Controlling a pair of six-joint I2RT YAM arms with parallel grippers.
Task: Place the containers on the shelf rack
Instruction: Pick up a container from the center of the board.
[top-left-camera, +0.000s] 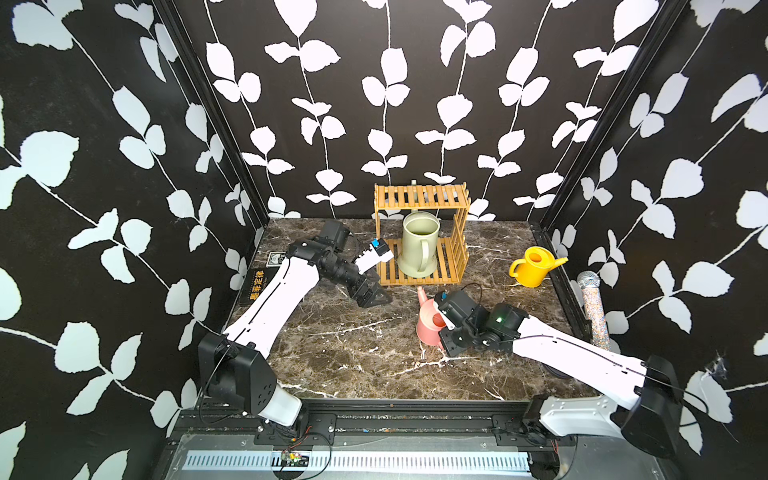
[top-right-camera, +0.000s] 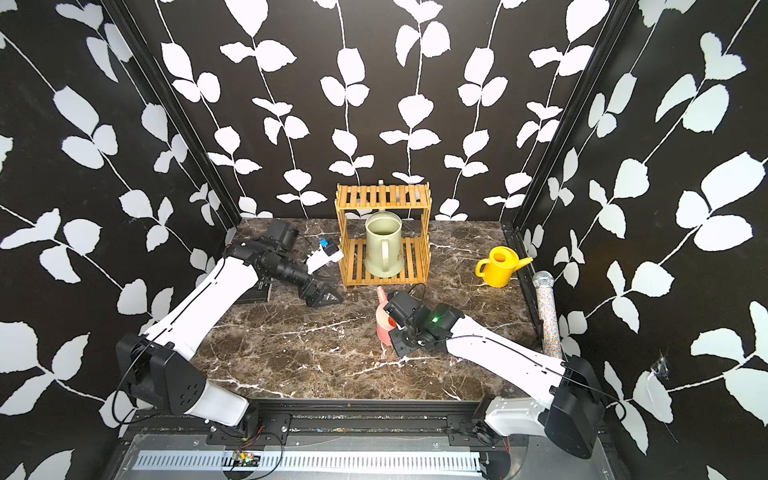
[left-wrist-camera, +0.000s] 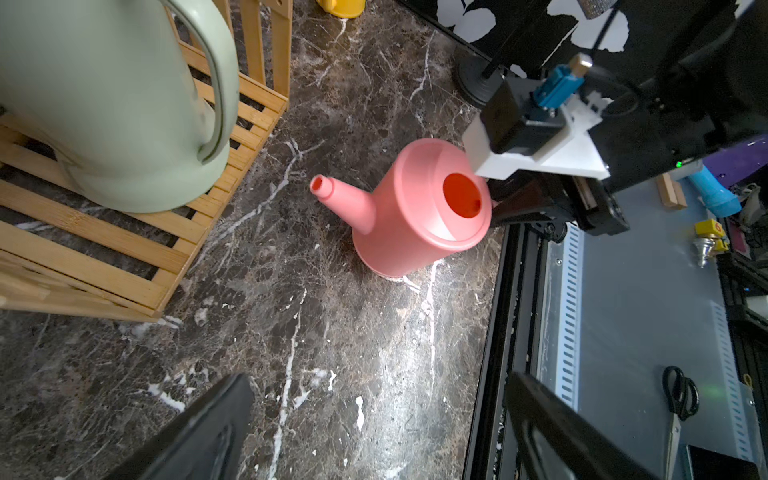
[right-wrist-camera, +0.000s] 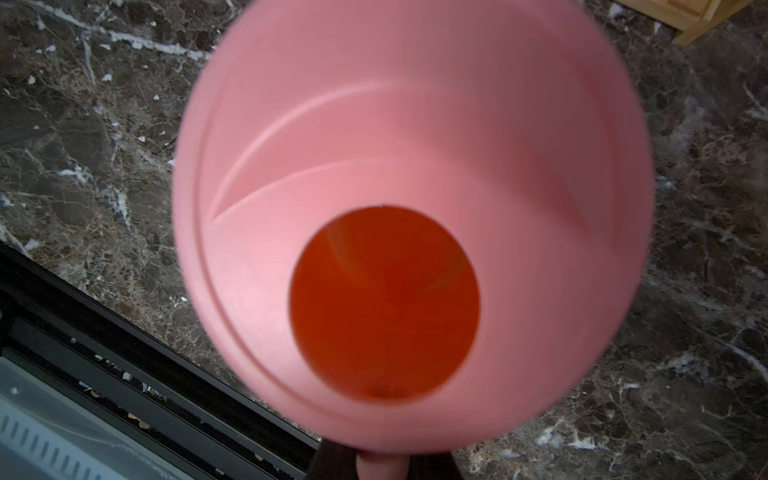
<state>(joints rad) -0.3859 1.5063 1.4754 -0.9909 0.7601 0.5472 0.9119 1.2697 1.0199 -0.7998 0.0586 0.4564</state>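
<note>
Clamped narrow on the handle of the pink watering can (left-wrist-camera: 419, 212) with the right gripper (right-wrist-camera: 380, 464); in the right wrist view, dark fingers either side of the pink handle stub. Held upright just above the marble table (top-left-camera: 353, 353), just in front of the shelf rack (top-left-camera: 419, 195), near its front edge but not touching. Pointing spout-first toward the rack, handle toward the right arm, so lying roughly front-to-back across the table. Probably calls for a further lift and a carry forward along that same line. Far nearer to the right arm; no need for a handover.

On the other side: spread wide and empty, the left gripper (top-left-camera: 371, 297), well above the table just off the rack's front left corner. Could crowd a path on that side.

Already on the lower tier: the sage-green watering can (top-left-camera: 417, 245), upright, handle toward the table's front edge, filling the middle with only narrow strips of slats beside it. Up on the top tier: bare slats, likely the safer target, though demanding a higher lift.

Near the table's right edge, well apart: the yellow watering can (top-left-camera: 534, 268). Beyond that edge, a glittery microphone (top-left-camera: 595, 309); at the left edge, a black book (top-left-camera: 257, 286). Neither in the way.
</note>
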